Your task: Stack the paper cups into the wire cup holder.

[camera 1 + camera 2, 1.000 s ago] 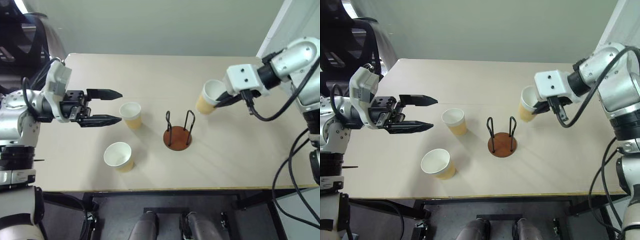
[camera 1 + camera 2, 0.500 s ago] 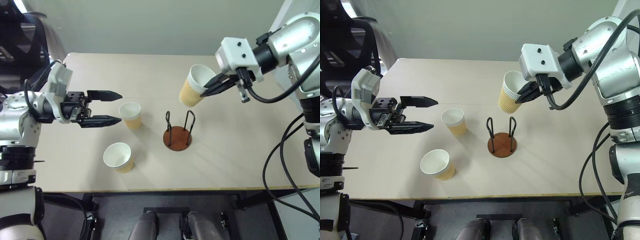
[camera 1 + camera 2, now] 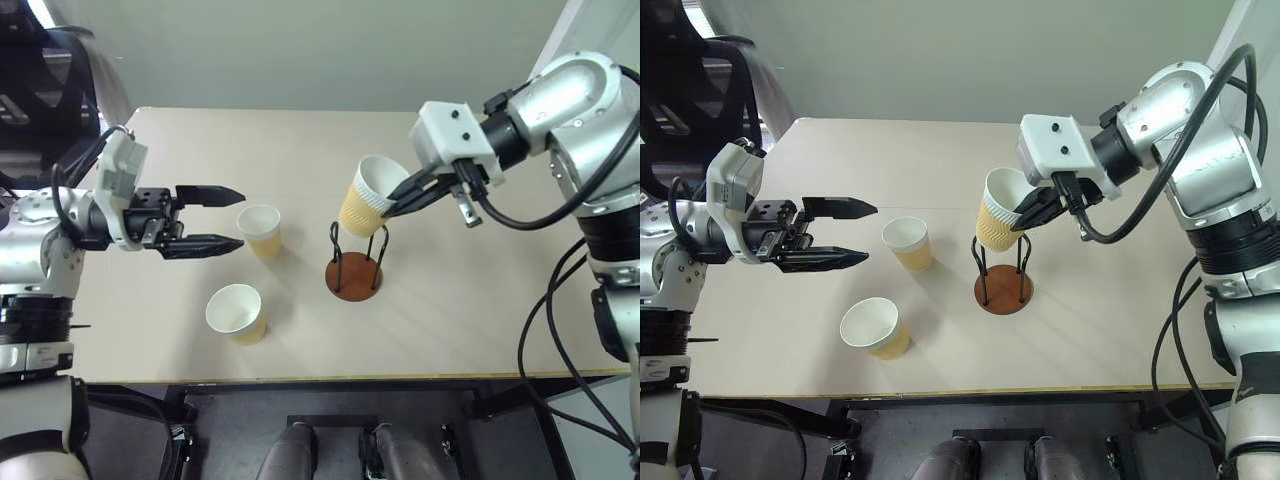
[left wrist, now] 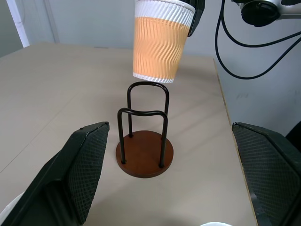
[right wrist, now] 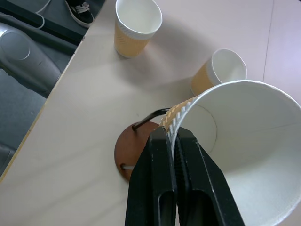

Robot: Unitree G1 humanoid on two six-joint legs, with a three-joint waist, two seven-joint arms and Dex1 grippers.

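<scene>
Right hand (image 5: 171,136) pinches a paper cup's (image 3: 365,197) rim (left hand (image 3: 222,217) gapes wide).

arms: silver-grey rounded metal shells, black joints
wrists: boxy white housings
cables: black, looping loosely beside the right arm
fingers (image 3: 205,243): black, long, tapered, ribbed inner pads

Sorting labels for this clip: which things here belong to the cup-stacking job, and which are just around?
Job:
held paper cup, pinched at its rim by the right gripper
two paper cups on the table
wire cup holder
left gripper, open

Around:
table
</scene>
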